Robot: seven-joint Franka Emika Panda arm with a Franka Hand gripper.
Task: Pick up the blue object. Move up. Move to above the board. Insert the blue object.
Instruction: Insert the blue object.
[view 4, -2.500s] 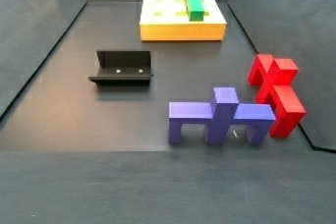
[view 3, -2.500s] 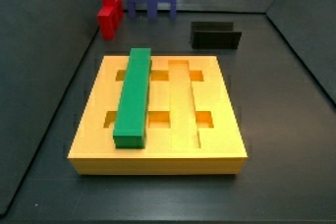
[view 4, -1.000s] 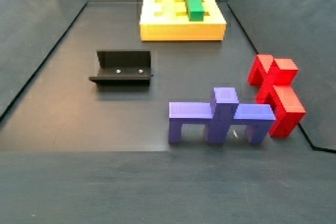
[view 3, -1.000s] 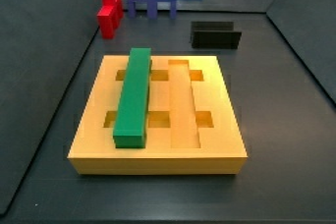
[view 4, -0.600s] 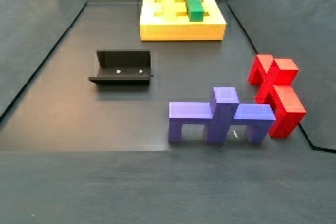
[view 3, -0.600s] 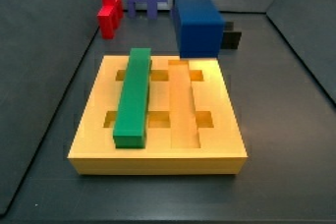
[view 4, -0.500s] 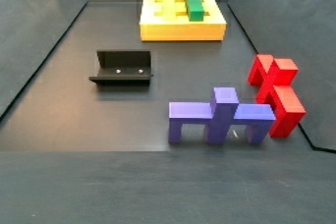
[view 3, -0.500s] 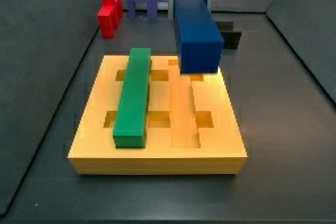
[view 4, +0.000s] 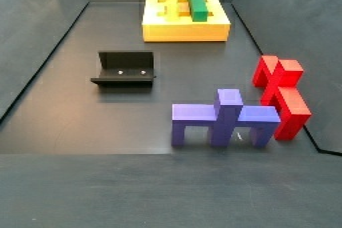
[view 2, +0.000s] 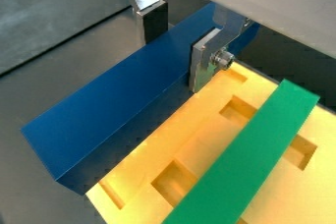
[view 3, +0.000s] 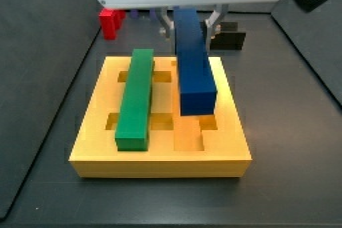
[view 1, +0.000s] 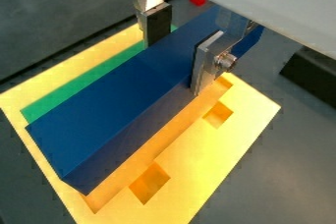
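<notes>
Blue object (view 3: 195,64): long bar, over the board's empty long groove, lengthwise; whether it touches the board cannot be told.
Claw (view 1: 183,39): closed on the blue object's far end, silver fingers (view 2: 207,57) pressed to both flanks.
Board (view 3: 229,150): yellow-orange block on the dark worktop (view 4: 80,102).
Green bar (view 3: 135,95): seated in the board's groove beside the blue object.
Fixture (view 4: 124,69): well apart from the board.
Purple piece (view 4: 223,120): farther still from the board.
Red piece (view 4: 282,94): beside the purple piece.

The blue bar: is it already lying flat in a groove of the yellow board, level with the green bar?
No. In a side view the blue bar is held above the yellow board, gripped by the claw, while the green bar lies flat.
</notes>
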